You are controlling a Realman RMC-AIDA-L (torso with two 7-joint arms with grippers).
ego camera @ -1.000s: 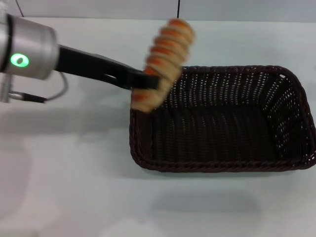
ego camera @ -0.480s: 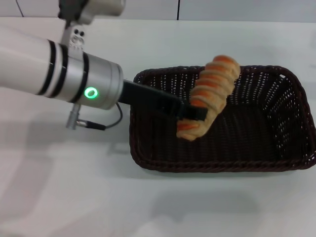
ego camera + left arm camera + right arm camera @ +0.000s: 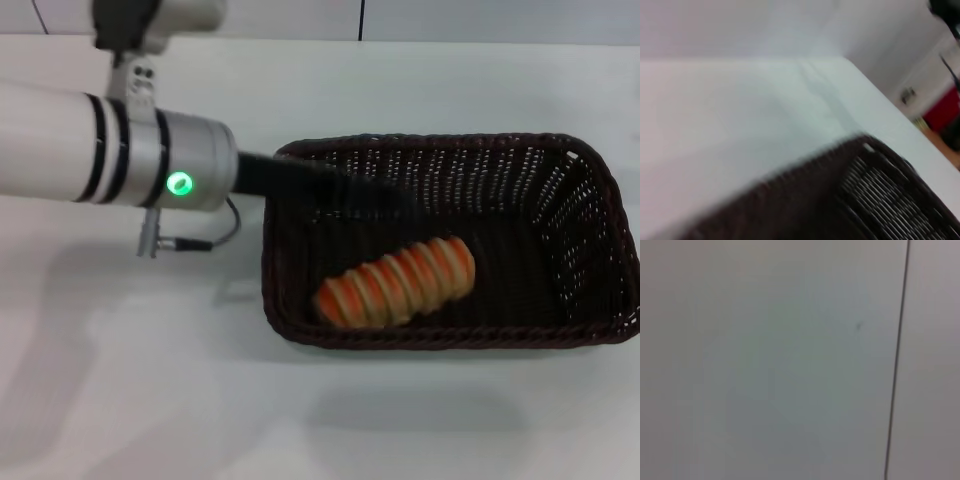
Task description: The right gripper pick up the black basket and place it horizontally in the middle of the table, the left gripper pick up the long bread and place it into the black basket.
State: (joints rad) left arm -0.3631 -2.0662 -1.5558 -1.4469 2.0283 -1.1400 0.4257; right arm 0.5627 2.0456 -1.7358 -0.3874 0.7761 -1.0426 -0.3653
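Now the long bread (image 3: pixel 396 282), half a second ago pinched in the left gripper (image 3: pixel 395 205), lies on the floor of the black basket (image 3: pixel 590 170) on the table (image 3: pixel 150 380), gripper above it, fingers' spread can't tell, so placing looks done.

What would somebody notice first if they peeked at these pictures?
Probably the long bread with orange and cream stripes, lying on the floor of the black basket, near its front wall. Next, the silver arm with a green glowing ring reaching in from the left, its left tool over the basket behind the bread. Both sit on a white table.
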